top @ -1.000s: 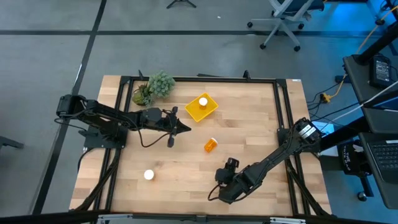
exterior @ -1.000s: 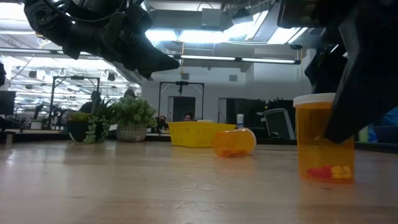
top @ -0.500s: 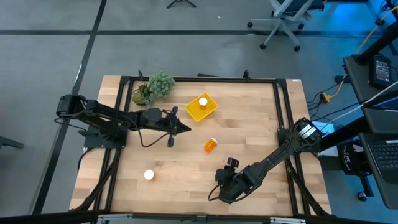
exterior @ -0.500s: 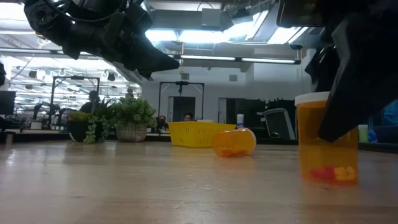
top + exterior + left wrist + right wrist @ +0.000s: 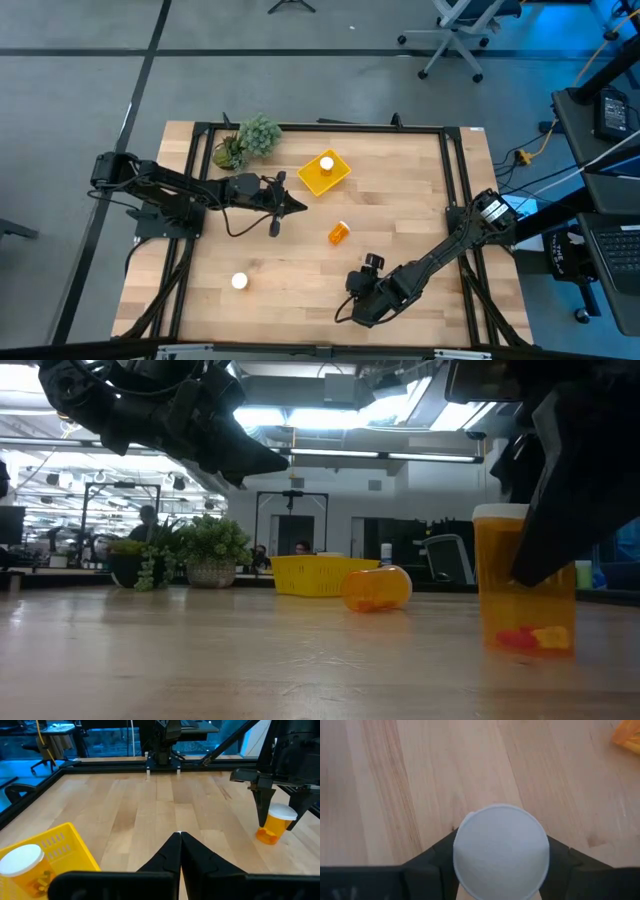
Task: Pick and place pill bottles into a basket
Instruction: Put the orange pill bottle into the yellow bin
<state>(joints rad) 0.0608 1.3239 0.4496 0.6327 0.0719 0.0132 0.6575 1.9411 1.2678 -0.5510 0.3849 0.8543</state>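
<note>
An upright orange pill bottle (image 5: pixel 525 595) with a white cap (image 5: pixel 501 851) stands near the table's front right. My right gripper (image 5: pixel 352 305) is shut on it, and the gripper hides it in the high view. A second bottle (image 5: pixel 340 233) lies on its side at mid-table. A third (image 5: pixel 240 281) stands upright at the near left. Another bottle (image 5: pixel 326 163) sits in the yellow basket (image 5: pixel 338 178) at the far middle. My left gripper (image 5: pixel 296 207) hangs shut above the table, left of the lying bottle, touching nothing. My right gripper pinches the upright bottle between its two fingers (image 5: pixel 440 854), one on each side just below the cap (image 5: pixel 283 813). The fingers slant down from above. The bottle stays upright with its base (image 5: pixel 528 648) on the table.
A green potted plant (image 5: pixel 250 138) stands at the far left corner beside the basket. A black frame (image 5: pixel 320 126) runs round the tabletop. Bare wood lies between the lying bottle and the basket.
In the low view my right gripper's finger has moved in against the upright bottle. The bottle has slid a little sideways on the table, and the pills inside it have shifted. My left arm has kept still.
</note>
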